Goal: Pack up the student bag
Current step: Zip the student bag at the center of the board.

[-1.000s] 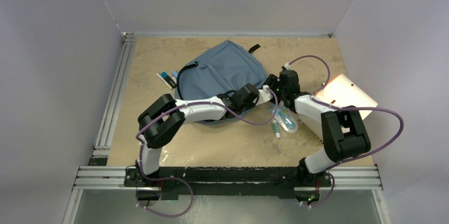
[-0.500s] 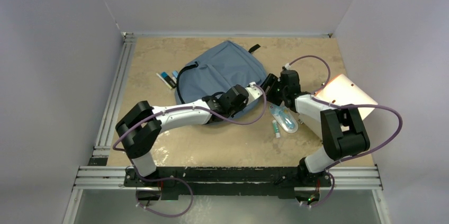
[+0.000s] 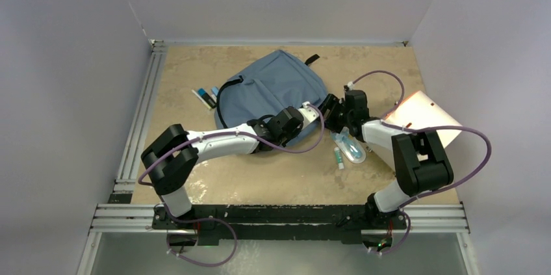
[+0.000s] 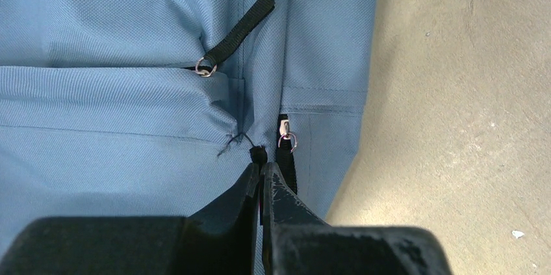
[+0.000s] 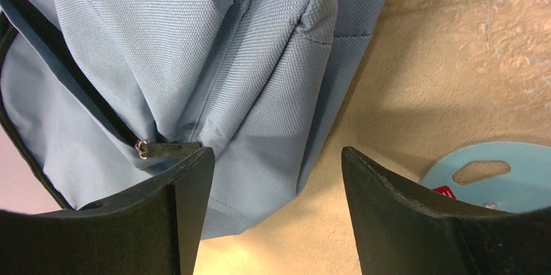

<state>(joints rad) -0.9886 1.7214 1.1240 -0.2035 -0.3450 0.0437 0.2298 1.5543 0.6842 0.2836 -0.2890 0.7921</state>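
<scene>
Left wrist shows the left gripper (image 4: pixel 261 174) with fingers pressed together at a black tab (image 4: pixel 258 153) on the bag (image 4: pixel 117 41). On the table (image 3: pixel 273 177), the right gripper (image 5: pixel 274 158) gapes wide, the bag's corner between its fingers.

**Operator:** State of the white-and-black left arm (image 3: pixel 221 140)?
**Technician:** Stretched low, forward and rightward. The black two-finger left gripper (image 4: pixel 261 171) has its jaws pressed together.
**Operator:** And the white-and-black right arm (image 3: pixel 380 133)?
**Technician:** Elbow folded, forearm angled leftward. The black two-finger right gripper (image 5: pixel 276 158) has its jaws spread wide.
</scene>
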